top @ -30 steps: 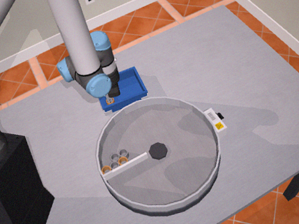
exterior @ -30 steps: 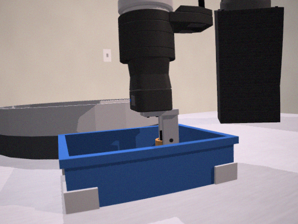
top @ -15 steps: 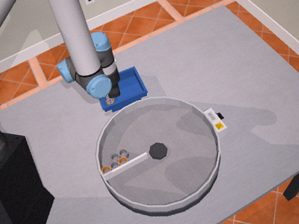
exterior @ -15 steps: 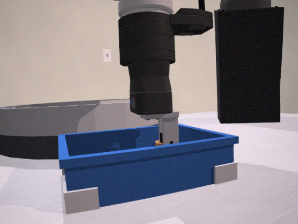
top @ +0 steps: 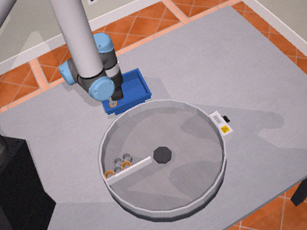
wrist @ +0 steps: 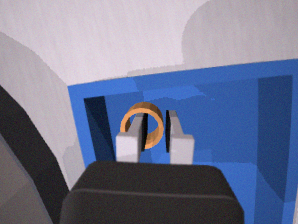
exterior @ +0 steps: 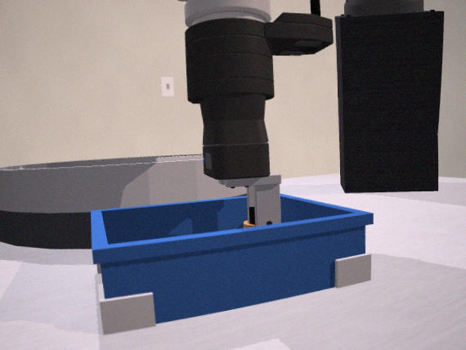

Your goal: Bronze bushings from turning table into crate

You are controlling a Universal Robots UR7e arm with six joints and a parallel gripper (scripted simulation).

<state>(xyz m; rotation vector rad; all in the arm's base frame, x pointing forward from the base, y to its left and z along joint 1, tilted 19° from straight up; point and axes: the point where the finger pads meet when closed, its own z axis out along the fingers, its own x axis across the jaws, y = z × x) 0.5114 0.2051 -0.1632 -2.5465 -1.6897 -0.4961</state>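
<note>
My gripper (wrist: 156, 122) reaches down into the blue crate (top: 129, 90), near its corner closest to the turning table. A bronze bushing sits low in the crate at the fingertips; it also shows in the top view (top: 113, 103) and the exterior view (exterior: 248, 223). The left finger stands inside the ring and the right finger stands clear of it, so the fingers are parted and do not clamp it. On the turning table (top: 162, 157), two bronze bushings (top: 108, 174) (top: 125, 165) and three steel bushings (top: 117, 161) lie together against a white bar (top: 130, 170).
The turning table has a raised rim and a black hub (top: 162, 154) at its centre. Its rim stands close to the crate's near wall. A labelled box (top: 221, 122) sits at the table's right rim. The robot's black base (top: 5, 185) stands at the left.
</note>
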